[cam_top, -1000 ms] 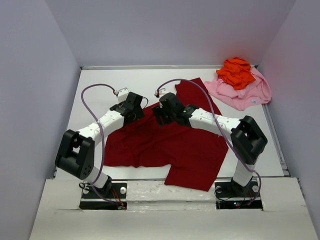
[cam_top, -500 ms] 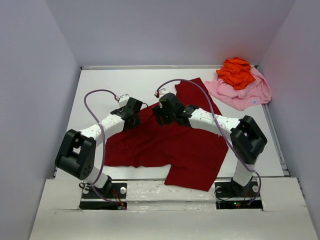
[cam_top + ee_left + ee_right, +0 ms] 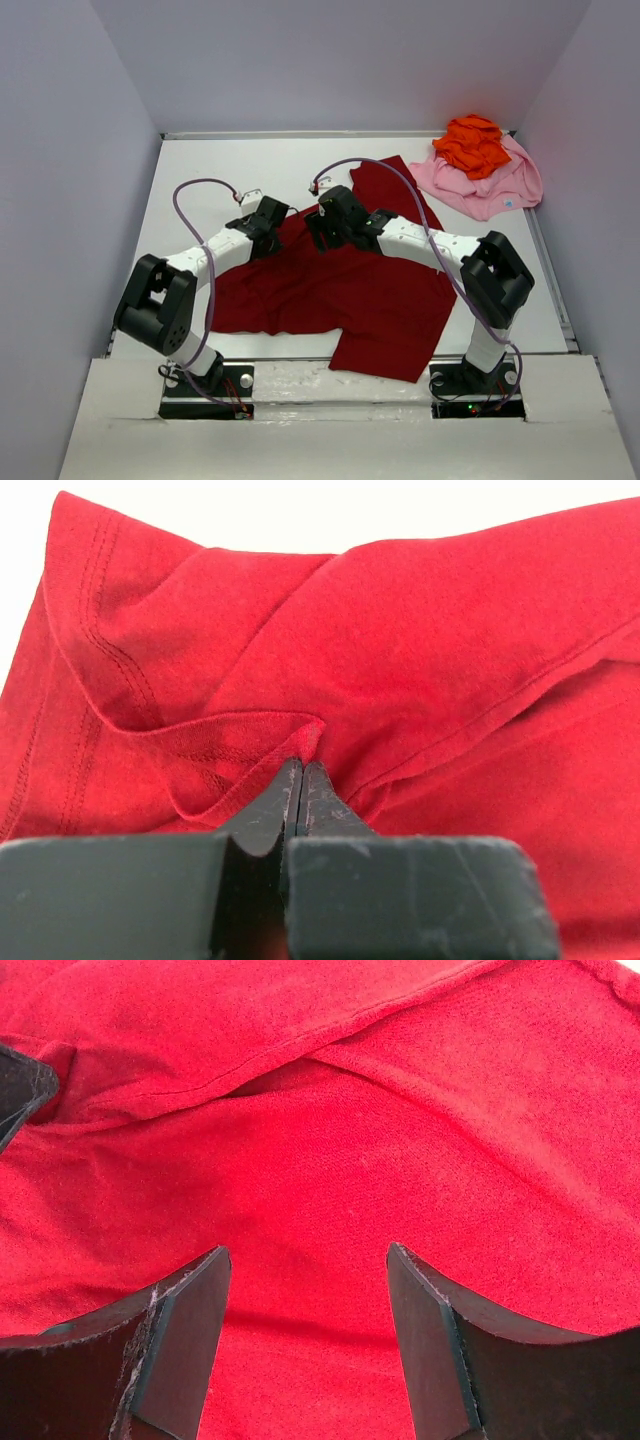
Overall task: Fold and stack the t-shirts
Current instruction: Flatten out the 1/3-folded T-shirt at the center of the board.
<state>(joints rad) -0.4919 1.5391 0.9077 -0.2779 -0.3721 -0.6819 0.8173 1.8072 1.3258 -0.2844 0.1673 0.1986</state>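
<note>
dark red shirt (image 3: 330,290), orange shirt (image 3: 472,143), pink shirt (image 3: 500,190)

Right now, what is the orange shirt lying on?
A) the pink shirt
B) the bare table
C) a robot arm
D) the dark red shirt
A: the orange shirt sits bunched up on top of the pink shirt in the far right corner of the table, well away from the dark red shirt spread out under the two arms.
</note>
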